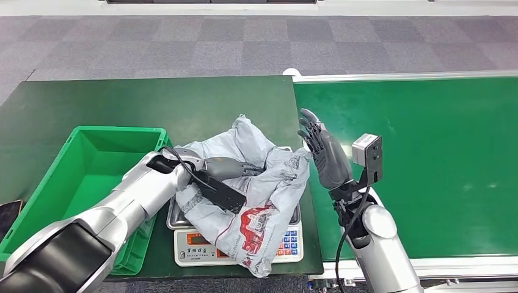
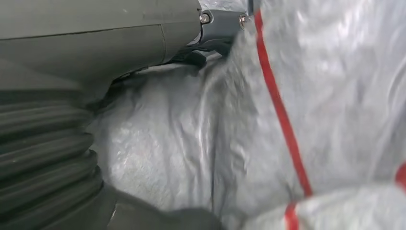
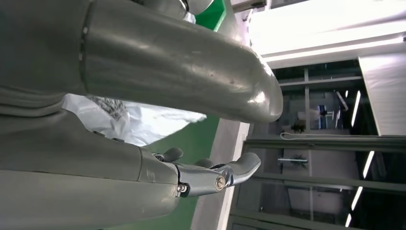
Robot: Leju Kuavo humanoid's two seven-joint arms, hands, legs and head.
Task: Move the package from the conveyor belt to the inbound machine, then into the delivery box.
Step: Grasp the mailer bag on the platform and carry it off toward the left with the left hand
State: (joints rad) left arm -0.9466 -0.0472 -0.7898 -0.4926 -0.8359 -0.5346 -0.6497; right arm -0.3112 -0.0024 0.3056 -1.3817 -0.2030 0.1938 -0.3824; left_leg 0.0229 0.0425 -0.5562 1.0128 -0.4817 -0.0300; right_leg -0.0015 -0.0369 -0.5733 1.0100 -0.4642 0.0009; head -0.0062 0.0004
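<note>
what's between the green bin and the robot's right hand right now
In the head view, the grey package lies there on the scale, with the left hand resting on it, between the green bin and the right hand.

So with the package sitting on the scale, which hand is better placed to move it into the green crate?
The left hand. It already rests on the grey package atop the scale, and the green crate is on its side. The right hand stands open beside the package, farther from the crate.
</note>
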